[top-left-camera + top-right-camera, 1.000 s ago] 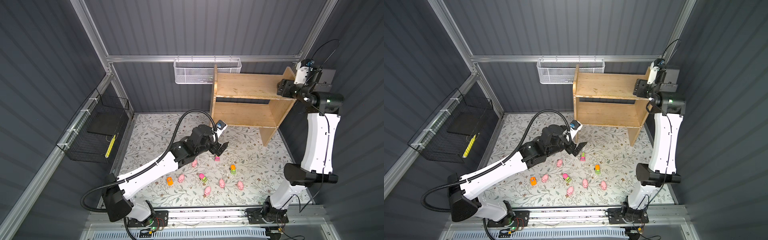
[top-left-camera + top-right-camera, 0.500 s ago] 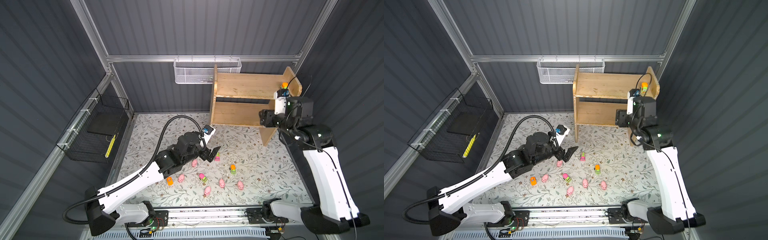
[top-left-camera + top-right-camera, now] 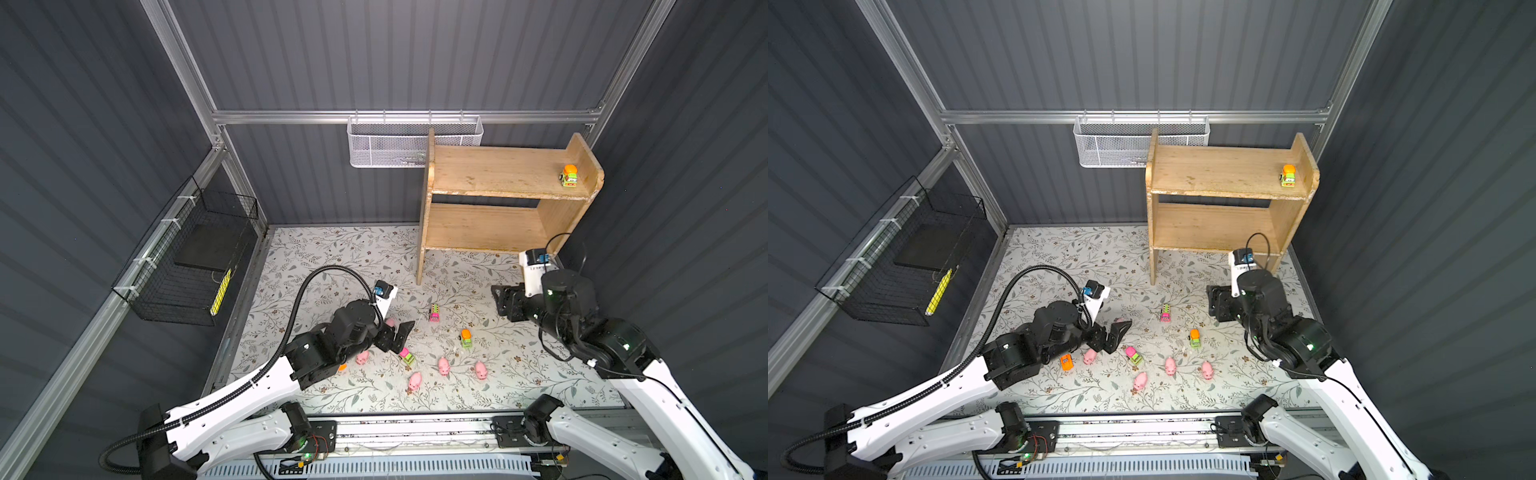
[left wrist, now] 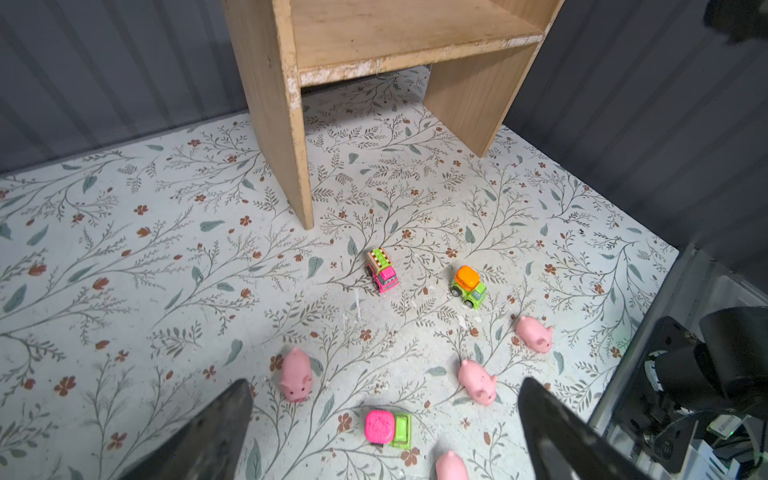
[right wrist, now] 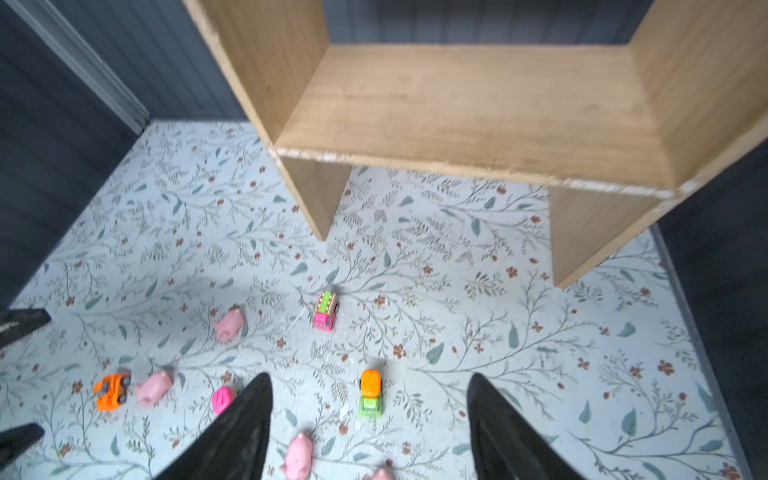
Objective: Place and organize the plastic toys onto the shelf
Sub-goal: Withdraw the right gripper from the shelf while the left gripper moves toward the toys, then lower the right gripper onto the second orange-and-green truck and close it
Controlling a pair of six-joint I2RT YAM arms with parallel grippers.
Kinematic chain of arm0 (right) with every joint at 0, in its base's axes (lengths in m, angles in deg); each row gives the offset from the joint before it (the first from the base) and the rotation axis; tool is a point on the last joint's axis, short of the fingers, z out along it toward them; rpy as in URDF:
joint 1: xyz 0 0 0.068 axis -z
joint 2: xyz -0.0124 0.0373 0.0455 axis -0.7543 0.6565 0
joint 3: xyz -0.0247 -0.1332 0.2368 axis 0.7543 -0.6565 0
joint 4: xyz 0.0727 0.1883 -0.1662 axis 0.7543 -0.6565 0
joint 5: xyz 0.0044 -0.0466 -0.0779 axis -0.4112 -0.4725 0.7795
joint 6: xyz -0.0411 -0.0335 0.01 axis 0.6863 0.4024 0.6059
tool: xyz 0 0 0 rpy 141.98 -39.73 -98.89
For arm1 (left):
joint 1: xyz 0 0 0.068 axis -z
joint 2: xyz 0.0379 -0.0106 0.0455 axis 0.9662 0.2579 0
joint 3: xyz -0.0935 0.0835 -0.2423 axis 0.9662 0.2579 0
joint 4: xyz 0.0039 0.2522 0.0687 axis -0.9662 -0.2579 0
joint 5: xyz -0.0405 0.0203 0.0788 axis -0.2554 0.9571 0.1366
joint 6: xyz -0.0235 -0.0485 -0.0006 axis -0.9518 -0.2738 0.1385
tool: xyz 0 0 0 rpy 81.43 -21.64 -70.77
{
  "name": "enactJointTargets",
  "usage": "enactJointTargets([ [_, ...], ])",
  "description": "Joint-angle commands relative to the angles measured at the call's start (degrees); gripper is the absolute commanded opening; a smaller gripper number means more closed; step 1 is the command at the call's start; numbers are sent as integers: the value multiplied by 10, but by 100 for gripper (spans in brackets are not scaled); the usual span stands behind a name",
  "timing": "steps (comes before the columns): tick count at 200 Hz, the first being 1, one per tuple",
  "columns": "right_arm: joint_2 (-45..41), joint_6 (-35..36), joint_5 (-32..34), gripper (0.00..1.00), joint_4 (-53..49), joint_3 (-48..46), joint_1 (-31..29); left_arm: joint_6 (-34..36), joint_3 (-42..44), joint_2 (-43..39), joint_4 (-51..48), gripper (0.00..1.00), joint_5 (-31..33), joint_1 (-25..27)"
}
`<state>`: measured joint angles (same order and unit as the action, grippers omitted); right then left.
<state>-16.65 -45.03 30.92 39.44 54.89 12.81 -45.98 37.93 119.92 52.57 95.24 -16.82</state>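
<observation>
Shelf (image 3: 490,170) upright, long axis left-right (1 truck (image 3: 569,176) atop)

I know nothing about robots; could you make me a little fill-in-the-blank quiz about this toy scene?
Only one toy vehicle stands on the shelf, on its ____ tier.
That vehicle has a green body and an ____ top.
The pigs on the floor are all ____.
The left end effector and the right end effector both hold ____.
Missing words: top; orange; pink; nothing.

No text, label, brand or number can be read on anything.
</observation>
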Motion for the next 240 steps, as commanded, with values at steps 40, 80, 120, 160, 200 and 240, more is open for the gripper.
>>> enactJointTargets([
  [40, -23, -114, 42, 74, 60, -128, -124, -116, 96, -65, -7, 100, 46, 21],
  [80, -9, -174, 52, 74, 121, -218, -183, -147, 138, -77, 4, 100, 48, 23],
  [120, 13, -230, 91, 73, 195, -306, -222, -147, 150, -57, 24, 100, 48, 24],
  [160, 18, -265, 119, 73, 242, -370, -226, -139, 154, -21, 57, 100, 43, 24],
  [200, 34, -278, 131, 74, 278, -400, -223, -127, 154, 21, 92, 100, 34, 24],
  [240, 77, -267, 116, 73, 305, -404, -197, -111, 140, 60, 105, 100, 34, 24],
])
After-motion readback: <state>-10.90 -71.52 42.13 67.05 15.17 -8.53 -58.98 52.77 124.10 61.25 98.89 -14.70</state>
